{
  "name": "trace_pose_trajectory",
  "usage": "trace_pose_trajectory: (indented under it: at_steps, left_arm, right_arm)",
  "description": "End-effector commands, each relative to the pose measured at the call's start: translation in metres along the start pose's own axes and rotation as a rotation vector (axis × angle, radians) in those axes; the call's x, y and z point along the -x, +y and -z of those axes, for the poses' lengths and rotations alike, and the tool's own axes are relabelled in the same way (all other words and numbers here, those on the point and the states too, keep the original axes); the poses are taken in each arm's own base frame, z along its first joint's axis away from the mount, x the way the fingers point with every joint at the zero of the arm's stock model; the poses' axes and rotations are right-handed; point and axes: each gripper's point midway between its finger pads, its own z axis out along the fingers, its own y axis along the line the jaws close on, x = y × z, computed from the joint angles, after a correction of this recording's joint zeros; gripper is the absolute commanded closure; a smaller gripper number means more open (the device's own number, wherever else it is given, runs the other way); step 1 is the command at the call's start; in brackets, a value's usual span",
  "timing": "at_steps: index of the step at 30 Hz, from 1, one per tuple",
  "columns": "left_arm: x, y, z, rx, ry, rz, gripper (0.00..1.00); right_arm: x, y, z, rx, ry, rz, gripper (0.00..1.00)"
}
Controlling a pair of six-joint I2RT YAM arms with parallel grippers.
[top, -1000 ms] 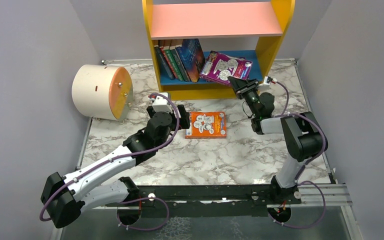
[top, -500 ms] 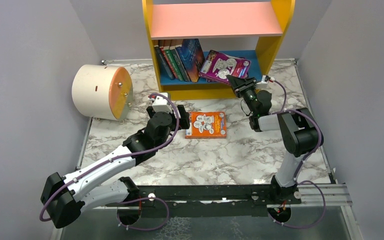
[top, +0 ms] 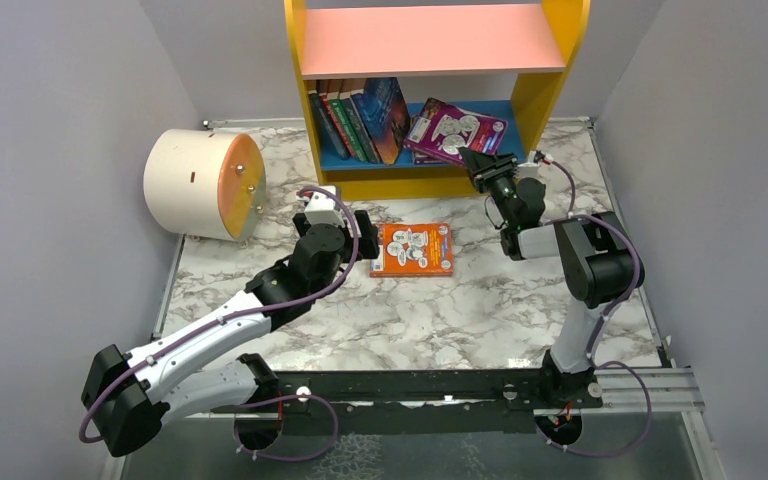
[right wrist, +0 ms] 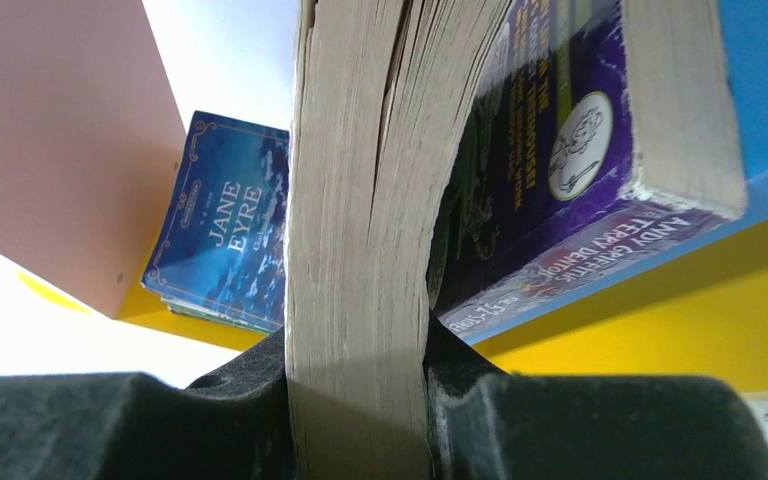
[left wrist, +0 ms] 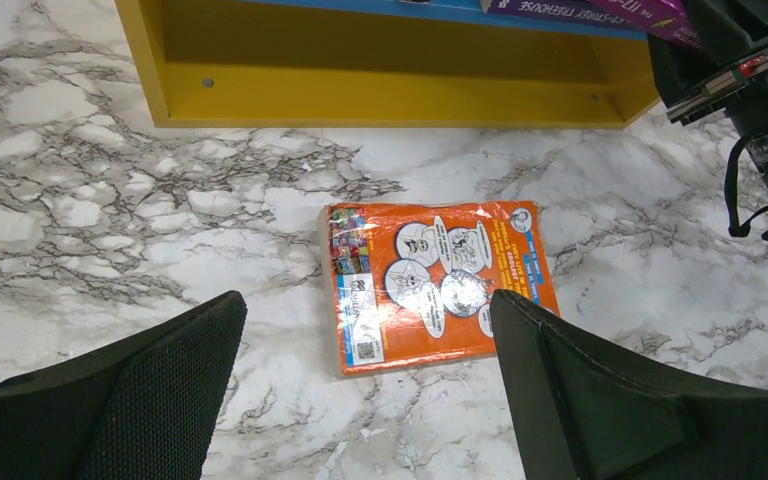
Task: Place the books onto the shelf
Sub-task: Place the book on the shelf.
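Note:
An orange book [top: 412, 249] [left wrist: 435, 285] lies flat on the marble table. My left gripper [top: 365, 240] [left wrist: 365, 310] is open just left of it, touching nothing. My right gripper [top: 482, 160] [right wrist: 358, 340] is shut on the page edge of a purple book [top: 457, 130] [right wrist: 360, 200], holding it tilted over the right part of the shelf's blue lower board [top: 515, 112]. Under it another purple book [right wrist: 580, 150] rests on that board. Several books [top: 360, 120] lean at the board's left, a blue one [right wrist: 225, 235] outermost. The shelf [top: 550, 70] has yellow sides and a pink upper board.
A cream cylinder [top: 205, 183] with an orange end lies on the table at the left, beyond my left arm. The shelf's yellow base [left wrist: 390, 70] stands just past the orange book. Grey walls close in the table on both sides.
My right gripper has carried the purple book a little farther into the shelf and slightly right. The left arm and the orange book have not moved.

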Motion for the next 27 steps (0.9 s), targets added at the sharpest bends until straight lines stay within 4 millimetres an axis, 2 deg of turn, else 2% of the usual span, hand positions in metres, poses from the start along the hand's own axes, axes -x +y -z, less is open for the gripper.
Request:
trace_pose_trajectory:
  at_steps: [1,5,11,14,19,27]
  left_arm:
    - [0.004,0.001,0.001,0.003,-0.008,0.011,0.13]
    - [0.003,0.002,0.001,0.006,-0.004,0.012,0.13]
    - [0.001,0.002,0.0,0.007,0.002,0.015,0.13]
    - [0.0,0.002,0.0,0.006,0.003,0.017,0.13]
    - [-0.001,0.002,0.0,0.008,0.006,0.017,0.13]
    - [-0.003,0.001,0.0,0.005,0.012,0.022,0.13]
  right_arm:
    - [0.019,0.03,-0.009,0.108,-0.056,-0.004,0.99]
    - [0.021,0.025,-0.009,0.096,-0.05,-0.008,0.97]
    - [0.025,0.016,-0.009,0.092,-0.037,-0.032,0.78]
    - [0.025,0.011,-0.009,0.08,-0.032,-0.032,0.71]
    - [0.026,0.005,-0.006,0.059,-0.032,-0.027,0.47]
    - [0.024,0.003,0.003,0.044,-0.023,-0.014,0.2]
